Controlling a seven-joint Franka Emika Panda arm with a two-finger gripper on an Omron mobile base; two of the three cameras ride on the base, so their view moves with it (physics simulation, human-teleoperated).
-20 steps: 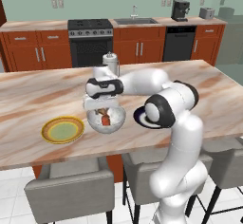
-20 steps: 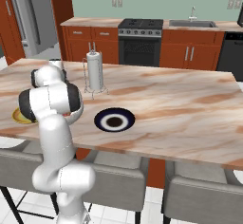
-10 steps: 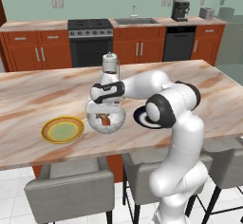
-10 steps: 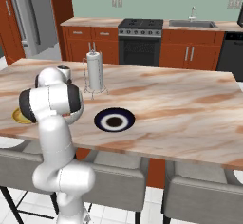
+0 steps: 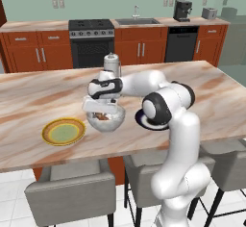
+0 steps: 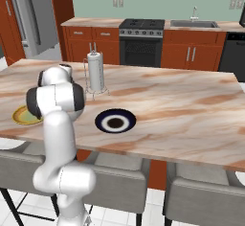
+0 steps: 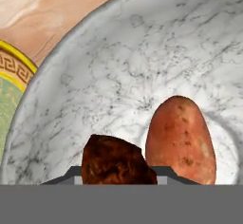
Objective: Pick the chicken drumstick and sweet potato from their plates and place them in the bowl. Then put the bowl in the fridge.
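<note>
Grey-white and speckled, the bowl (image 5: 106,120) stands on the marble island (image 5: 29,96), between the yellow-rimmed plate (image 5: 63,131) on its left and the navy plate (image 6: 115,121) on its right. The gripper (image 5: 102,114) hangs low over the bowl, its tips down inside it, at the drumstick.

In the hand view, the sweet potato (image 7: 180,140) lies at the bottom of the bowl and the chicken drumstick (image 7: 116,163) is just beside it, right in front of the finger tips. The drumstick hides the tips, so I cannot tell if the claw pinches it, only stands around it, or is free.

I judge that both foods are now inside the bowl, and that the carry to the grey fridge (image 6: 33,19), far on the left, is what is left. The bowl looks stiff, smooth and rather heavy with the food. A pinch on the rim wall seems the best hold, kept level, because the 2 loose pieces can roll.

Count: 1 bowl, 2 plates, 1 drumstick, 1 sweet potato, 1 paper towel roll (image 6: 95,72).
</note>
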